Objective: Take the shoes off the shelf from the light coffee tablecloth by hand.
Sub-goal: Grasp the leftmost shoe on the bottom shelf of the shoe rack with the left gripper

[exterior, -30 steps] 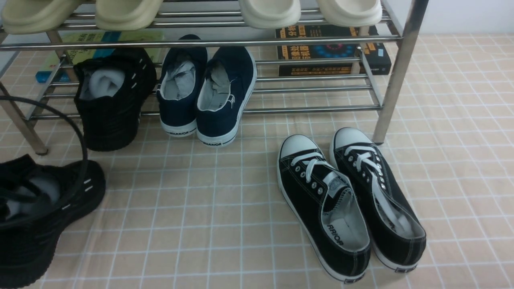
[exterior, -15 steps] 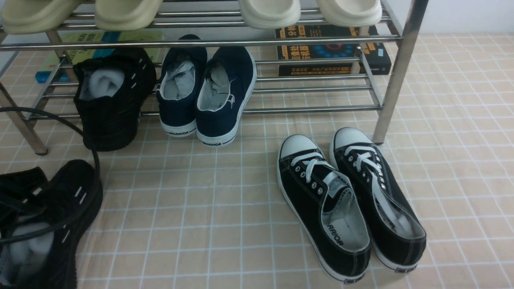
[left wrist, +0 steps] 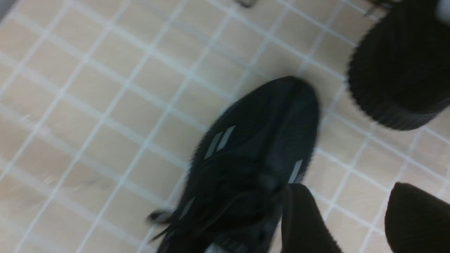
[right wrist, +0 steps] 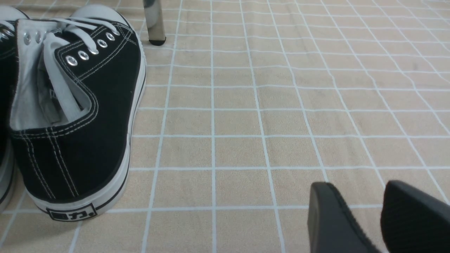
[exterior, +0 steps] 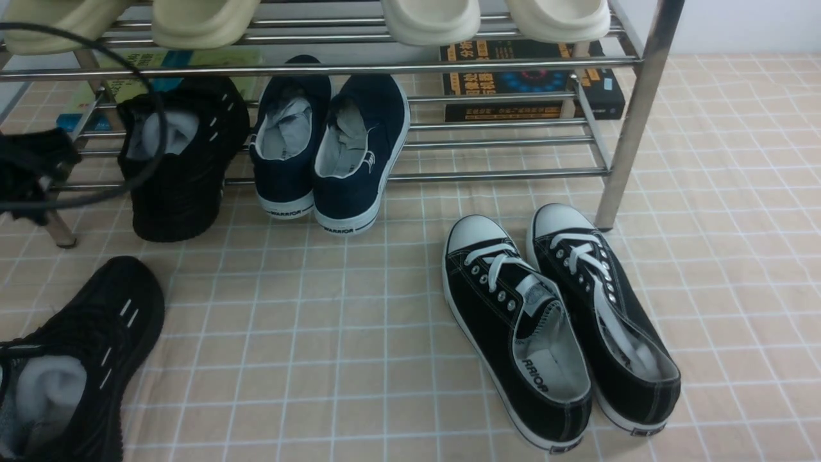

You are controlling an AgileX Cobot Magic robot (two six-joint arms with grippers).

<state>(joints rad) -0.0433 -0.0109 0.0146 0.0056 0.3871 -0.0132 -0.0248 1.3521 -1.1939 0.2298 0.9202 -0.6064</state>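
Observation:
One black mesh sneaker (exterior: pixel 83 359) lies on the light coffee tablecloth (exterior: pixel 321 333) at the front left, white paper stuffing showing. It also shows in the left wrist view (left wrist: pixel 253 158). The other black mesh sneaker (exterior: pixel 179 160) stands on the silver shelf's lower tier (exterior: pixel 500 173), its heel over the front bar; this heel shows in the left wrist view (left wrist: pixel 400 70). My left gripper (exterior: pixel 32 170) hangs at the far left by the shelf, above the lying sneaker; in its wrist view it (left wrist: pixel 348 188) is open and empty. My right gripper (right wrist: pixel 358 189) is open, empty, low over bare cloth.
Navy WARRIOR slip-ons (exterior: pixel 327 154) sit beside the shelf sneaker. Black canvas lace-ups (exterior: pixel 558 321) lie on the cloth at the front right, near the shelf's right post (exterior: pixel 632 122). Cream slippers (exterior: pixel 430 19) fill the top tier. Books (exterior: pixel 532 83) lie under the shelf. A black cable (exterior: pixel 154 115) loops at the left.
The left gripper has set the black sneaker down on the cloth, let go of it, and risen back toward the shelf's left end. The other shoes have not moved.

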